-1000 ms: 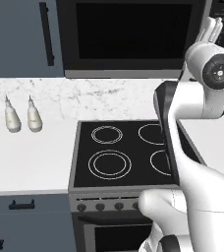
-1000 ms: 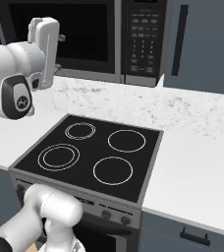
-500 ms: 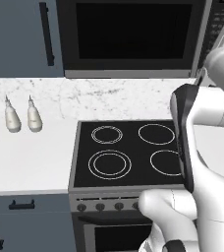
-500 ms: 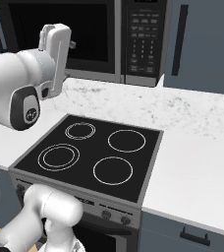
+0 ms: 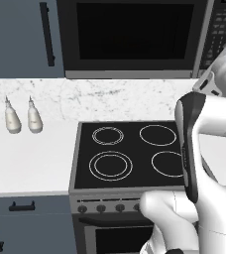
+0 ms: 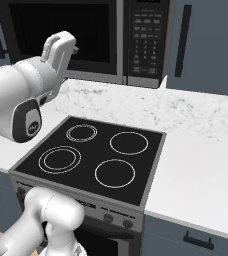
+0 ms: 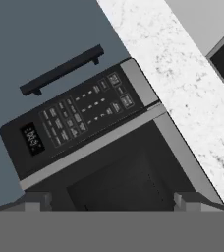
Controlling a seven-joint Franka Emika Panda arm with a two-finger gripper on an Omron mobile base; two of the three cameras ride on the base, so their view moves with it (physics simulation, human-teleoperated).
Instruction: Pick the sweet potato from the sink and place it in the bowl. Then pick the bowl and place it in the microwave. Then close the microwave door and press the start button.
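Observation:
The microwave is mounted above the stove, and its door with the dark glass window is closed. Its keypad panel is at the right end of the front. My gripper is raised in front of the door glass, left of the keypad. In the hand view my gripper stands open with nothing between its fingertips. It looks at the door and the keypad. The sweet potato, the sink and the bowl are out of view.
A black stove with four white burner rings lies below the microwave. Two pale bottles stand on the marble counter to its left. Blue-grey cabinets with dark handles flank the microwave.
My arm has swung to the right and slightly down along the microwave front, bringing the hand closer to the keypad side. The jaws stayed open.

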